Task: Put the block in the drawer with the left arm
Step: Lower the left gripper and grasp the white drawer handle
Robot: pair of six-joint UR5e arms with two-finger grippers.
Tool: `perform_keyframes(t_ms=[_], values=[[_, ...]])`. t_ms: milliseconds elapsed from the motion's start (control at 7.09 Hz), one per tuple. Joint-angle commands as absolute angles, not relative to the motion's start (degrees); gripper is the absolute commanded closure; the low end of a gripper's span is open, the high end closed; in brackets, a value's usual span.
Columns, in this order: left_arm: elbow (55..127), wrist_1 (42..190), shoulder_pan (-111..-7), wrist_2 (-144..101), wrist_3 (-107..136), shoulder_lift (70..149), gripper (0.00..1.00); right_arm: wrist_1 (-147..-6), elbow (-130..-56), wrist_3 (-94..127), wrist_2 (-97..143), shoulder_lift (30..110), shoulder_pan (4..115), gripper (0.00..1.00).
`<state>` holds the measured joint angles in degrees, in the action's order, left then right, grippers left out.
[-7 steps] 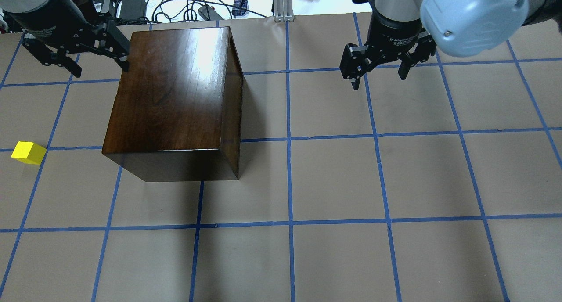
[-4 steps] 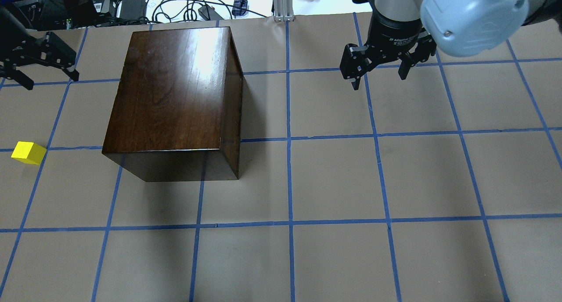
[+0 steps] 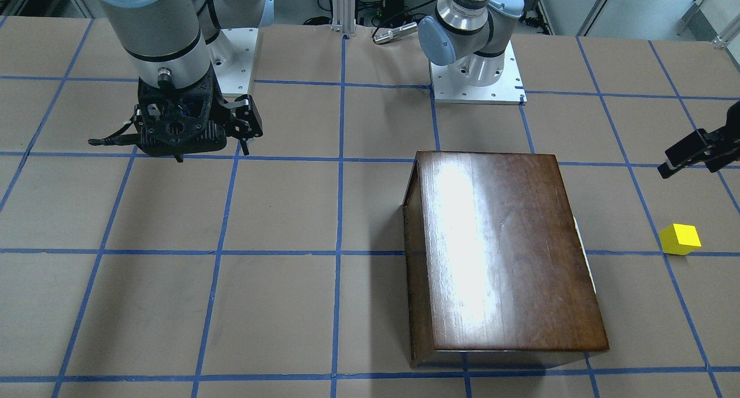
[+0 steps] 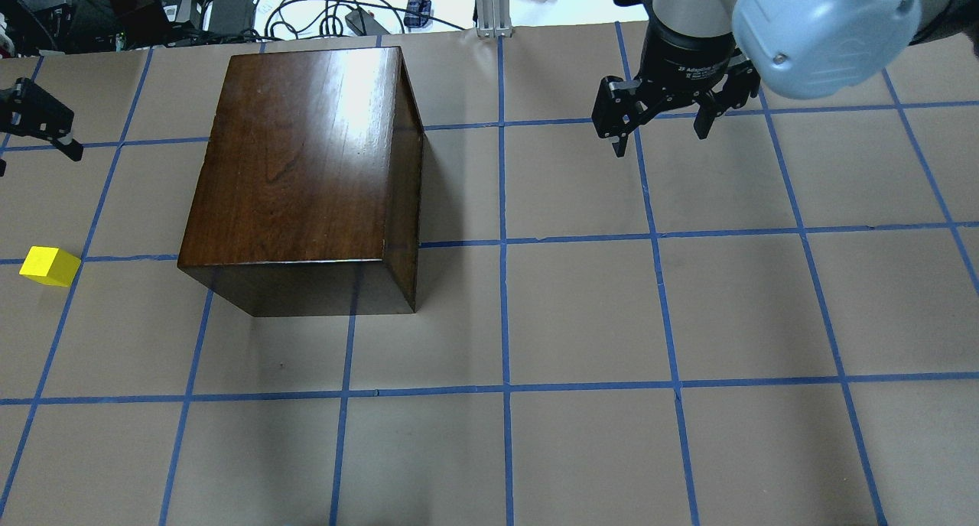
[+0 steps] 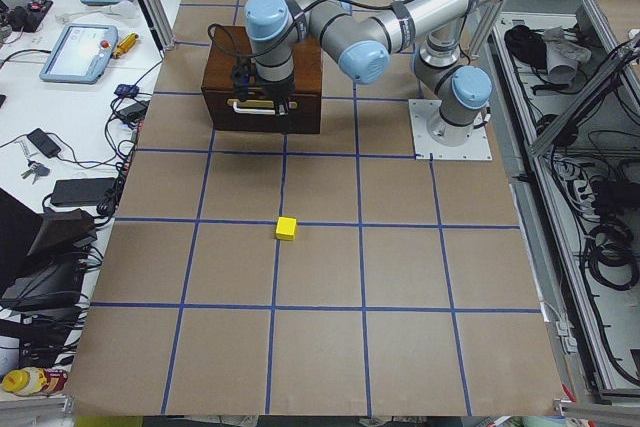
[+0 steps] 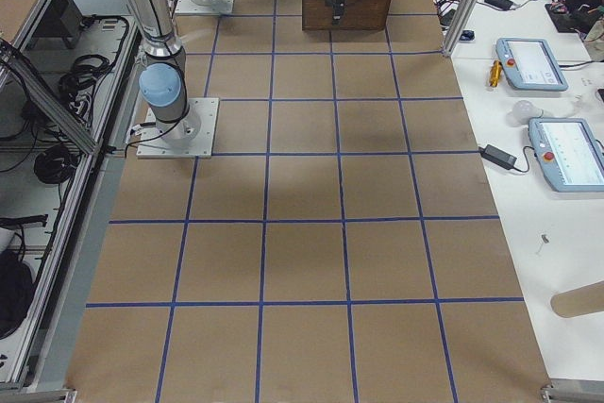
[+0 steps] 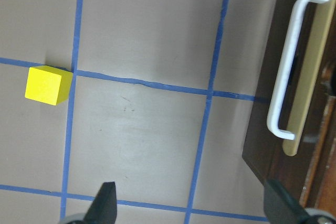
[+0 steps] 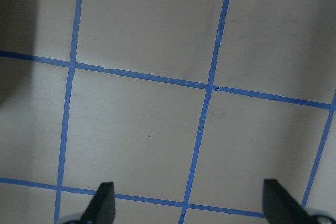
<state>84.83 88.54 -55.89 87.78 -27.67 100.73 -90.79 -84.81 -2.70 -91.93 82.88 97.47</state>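
The yellow block [image 4: 50, 266] [image 3: 680, 239] [image 7: 48, 85] lies on the paper-covered table, left of the dark wooden box [image 4: 298, 151]. The drawer front [image 7: 273, 103] carries a white handle [image 7: 287, 72], with a thin pale strip showing behind the handle. My left gripper [image 4: 34, 147] [image 7: 191, 205] hangs open at the overhead view's left edge, above the table between box and block, holding nothing. My right gripper [image 4: 661, 125] [image 8: 189, 205] stands open over bare table, far right of the box.
Blue tape lines grid the brown table [image 4: 581, 319]. Cables and power bricks [image 4: 229, 6] lie beyond the far edge. The left arm's base plate [image 3: 477, 85] sits behind the box.
My left gripper has moved from the box's far left corner out towards the overhead view's left edge. The block, the box and the right arm have not moved.
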Motion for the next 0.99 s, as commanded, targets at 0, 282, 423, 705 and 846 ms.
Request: perform_keyframes(t_ms=[0,282,423,705,846], values=[[84.99,88.07,-55.2,81.86,-36.27,105.18,0.0,-90.79,-84.81,-2.64,-91.93,82.88,97.47,0.0],[84.73,87.98,-55.54,76.58,-37.08,109.14,0.0,-90.79,-84.81,-2.72,-91.93,82.88,97.47,0.0],[84.64,87.98,-56.24,74.29,-38.39,111.07,0.0,-90.79,-84.81,-2.72,-91.93,82.88,97.47,0.0],[84.64,87.98,-56.95,71.91,-39.54,113.37,0.0,-90.79,-84.81,-2.64,-91.93,82.88,97.47,0.0],[84.46,87.89,-58.35,70.24,-39.64,114.6,0.0,-90.79,-84.81,-2.64,-91.93,82.88,97.47,0.0]])
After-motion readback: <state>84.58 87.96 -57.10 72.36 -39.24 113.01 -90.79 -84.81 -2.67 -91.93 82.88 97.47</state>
